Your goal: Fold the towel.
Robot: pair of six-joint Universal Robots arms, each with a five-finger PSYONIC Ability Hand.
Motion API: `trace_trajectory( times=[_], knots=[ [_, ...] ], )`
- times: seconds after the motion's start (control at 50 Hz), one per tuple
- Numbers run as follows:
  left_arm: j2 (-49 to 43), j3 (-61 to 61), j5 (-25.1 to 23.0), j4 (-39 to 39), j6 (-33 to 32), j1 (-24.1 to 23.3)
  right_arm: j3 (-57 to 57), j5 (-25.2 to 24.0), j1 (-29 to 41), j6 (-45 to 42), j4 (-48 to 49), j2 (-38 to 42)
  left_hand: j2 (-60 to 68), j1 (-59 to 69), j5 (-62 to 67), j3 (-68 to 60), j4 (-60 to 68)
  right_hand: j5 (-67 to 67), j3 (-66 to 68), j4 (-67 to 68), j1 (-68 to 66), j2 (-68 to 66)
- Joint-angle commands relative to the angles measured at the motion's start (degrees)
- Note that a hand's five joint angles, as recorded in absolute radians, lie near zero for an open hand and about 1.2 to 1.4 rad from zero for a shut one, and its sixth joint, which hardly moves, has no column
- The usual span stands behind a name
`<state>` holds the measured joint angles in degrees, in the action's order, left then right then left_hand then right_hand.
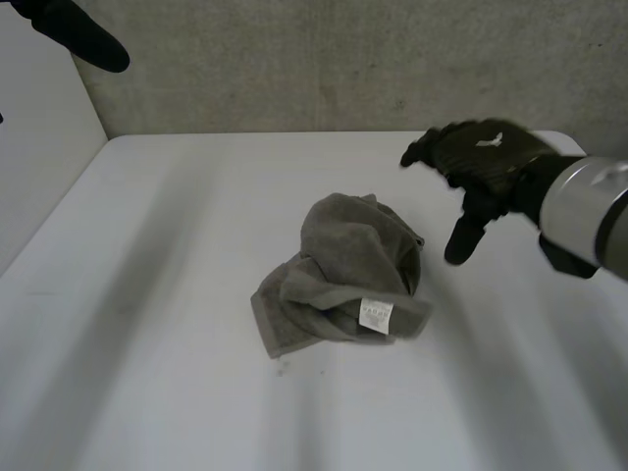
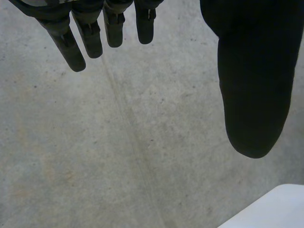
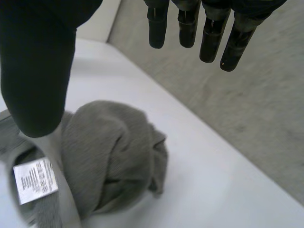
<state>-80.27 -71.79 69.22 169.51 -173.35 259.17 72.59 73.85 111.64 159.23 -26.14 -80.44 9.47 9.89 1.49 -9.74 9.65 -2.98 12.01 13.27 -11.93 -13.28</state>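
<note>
A crumpled grey towel (image 1: 343,275), white label (image 1: 376,314) up, lies mid-table (image 1: 147,343). The right hand (image 1: 481,157) hovers at its two o'clock, fingers spread, empty. The left hand (image 1: 74,29), far off at ten o'clock, has straight, parted fingers in its wrist view, over concrete (image 2: 118,142).

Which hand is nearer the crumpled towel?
Right. The right hand hangs open above the table just beside the towel, not touching it. The left hand is open too, raised far off by the table's far corner.
</note>
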Motion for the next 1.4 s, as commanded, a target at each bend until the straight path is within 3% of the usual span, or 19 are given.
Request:
trace_trajectory(
  times=[0.02,0.14,0.3,0.4,0.52,0.64,0.66,0.68,0.7,0.72,0.82,1.0,1.16,1.4],
  knots=[
    [-3.7,2.4,-3.0,-0.2,0.1,6.3,1.1,-0.3,5.6,-0.9,0.0,6.3,0.6,0.2,-1.4,-0.3,0.4,3.0,-2.0,-3.3,1.9,3.3],
    [-9.9,3.6,-4.9,0.0,-0.2,8.3,1.3,0.0,7.9,-0.6,1.3,10.7,0.7,0.3,-1.3,-0.5,0.6,3.0,-2.0,-3.3,1.9,3.3],
    [-22.9,6.7,-6.0,-0.6,-0.8,8.3,3.9,2.5,11.1,2.9,10.8,17.8,1.9,1.5,-0.1,-1.7,1.7,3.0,-2.0,-3.3,1.9,3.3],
    [-29.5,7.9,-5.7,-0.3,-0.8,8.3,4.8,10.0,14.0,7.1,16.0,22.8,3.1,2.7,1.1,-2.8,2.9,3.0,-2.0,-3.3,1.9,3.3],
    [-34.7,7.3,-5.0,-0.2,-0.8,7.9,4.8,12.2,15.2,6.8,19.3,25.7,7.5,7.1,5.5,-7.2,7.3,3.0,-2.0,-3.3,1.9,3.3],
    [-35.3,3.9,-3.2,-0.1,-0.8,5.1,4.4,13.0,15.9,6.4,23.2,29.2,8.0,7.6,6.0,-7.7,7.8,-12.2,13.2,11.9,-13.3,-11.9],
    [-35.2,3.2,-2.0,0.2,-0.9,3.6,3.9,13.4,15.9,6.4,23.2,30.2,8.0,7.6,6.0,-7.7,7.8,-23.7,24.7,23.4,-24.8,-23.4],
    [-35.2,3.2,-2.0,0.2,-0.9,3.5,3.9,13.4,15.9,6.4,23.2,30.2,8.0,7.6,6.0,-7.7,7.8,-23.9,24.8,23.6,-24.9,-23.5],
    [-35.2,2.6,-0.3,0.6,-1.2,2.1,3.8,14.1,15.9,6.3,23.7,30.2,8.0,7.6,6.0,-7.7,7.8,-45.3,46.3,45.0,-46.4,-45.0],
    [-35.2,2.6,-0.3,0.6,-1.2,2.0,3.6,15.2,15.5,6.4,24.6,29.3,8.0,7.6,6.0,-7.7,7.8,-66.8,67.8,66.5,-67.9,-66.5],
    [-35.1,-1.1,4.9,1.2,-5.8,-3.0,4.7,16.0,15.3,6.4,29.3,20.6,7.8,7.4,5.8,-7.5,7.6,-67.0,68.0,66.7,-68.1,-66.7],
    [-36.9,-4.5,5.8,6.4,-9.1,-10.9,4.0,14.6,10.9,6.4,27.8,6.8,7.5,7.1,5.5,-7.2,7.3,-67.0,68.0,66.7,-68.1,-66.7],
    [-42.5,-4.5,6.1,9.1,-9.1,-17.1,2.9,11.3,7.3,5.1,24.2,0.9,5.8,5.4,3.8,-5.5,5.6,-67.0,68.0,66.7,-68.1,-66.7],
    [-49.4,0.1,6.5,10.6,-7.6,-22.6,3.7,11.6,6.9,4.1,23.2,-5.4,6.1,5.7,4.1,-5.9,5.9,-67.0,68.0,66.7,-68.1,-66.7]
  ],
)
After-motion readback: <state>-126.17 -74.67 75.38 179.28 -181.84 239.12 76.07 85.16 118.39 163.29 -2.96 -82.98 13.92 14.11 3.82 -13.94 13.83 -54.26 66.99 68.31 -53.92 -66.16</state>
